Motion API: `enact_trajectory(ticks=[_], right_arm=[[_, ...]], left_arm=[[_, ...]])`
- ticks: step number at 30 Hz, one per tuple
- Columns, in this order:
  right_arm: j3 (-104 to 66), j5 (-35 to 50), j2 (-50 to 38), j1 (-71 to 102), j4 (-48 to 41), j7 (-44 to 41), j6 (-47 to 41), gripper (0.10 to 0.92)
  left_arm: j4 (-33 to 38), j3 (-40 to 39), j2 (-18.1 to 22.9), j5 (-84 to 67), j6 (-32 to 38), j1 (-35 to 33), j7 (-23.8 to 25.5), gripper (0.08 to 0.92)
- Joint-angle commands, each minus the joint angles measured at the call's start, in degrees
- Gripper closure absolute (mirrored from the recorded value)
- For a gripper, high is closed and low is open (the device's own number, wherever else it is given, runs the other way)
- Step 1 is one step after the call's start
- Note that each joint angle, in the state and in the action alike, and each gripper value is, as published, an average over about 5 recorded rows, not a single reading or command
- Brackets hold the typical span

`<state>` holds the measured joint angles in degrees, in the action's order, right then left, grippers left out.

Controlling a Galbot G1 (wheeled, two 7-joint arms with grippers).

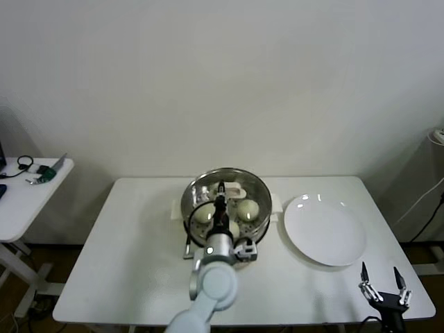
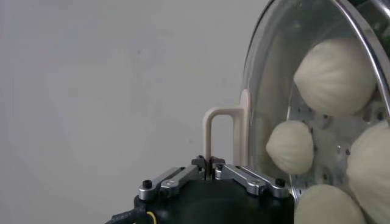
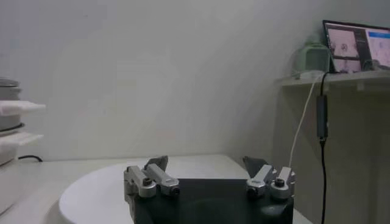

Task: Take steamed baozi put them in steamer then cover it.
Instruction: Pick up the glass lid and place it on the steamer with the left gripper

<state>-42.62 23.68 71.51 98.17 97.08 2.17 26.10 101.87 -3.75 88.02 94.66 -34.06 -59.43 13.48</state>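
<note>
The shiny steel steamer (image 1: 191, 191) stands on its white base at the table's middle back. Several cream-white baozi (image 1: 248, 208) lie on its perforated tray. They also show in the left wrist view (image 2: 334, 76), seen through a clear domed lid (image 2: 268, 73). My left gripper (image 1: 222, 189) is above the steamer's middle and shut on the lid's cream loop handle (image 2: 213, 137), as the left wrist view shows (image 2: 210, 163). The lid sits over the steamer; I cannot tell whether it rests on the rim. My right gripper (image 1: 383, 284) is open and empty near the table's front right corner.
A flat white plate (image 1: 324, 229) lies right of the steamer, bare, and shows just beyond the right gripper (image 3: 207, 163) in the right wrist view (image 3: 97, 189). A small side table (image 1: 21, 194) with cables stands at the far left.
</note>
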Motion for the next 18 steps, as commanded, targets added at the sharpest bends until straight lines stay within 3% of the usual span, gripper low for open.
enact_trajectory(ticks=[1,18], right_arm=[[-0.2,0.1,0.0,-0.3,-0.5,0.0,0.2,0.203],[0.0,0.0,0.3,-0.3,-0.7,-0.4,0.6,0.203]], left_arm=[[-2.0,0.1,0.7,-0.2,0.0,-1.1,-2.7,0.863],[-0.6,0.6,-2.9,-5.5,0.1,0.0,-4.6,0.839]])
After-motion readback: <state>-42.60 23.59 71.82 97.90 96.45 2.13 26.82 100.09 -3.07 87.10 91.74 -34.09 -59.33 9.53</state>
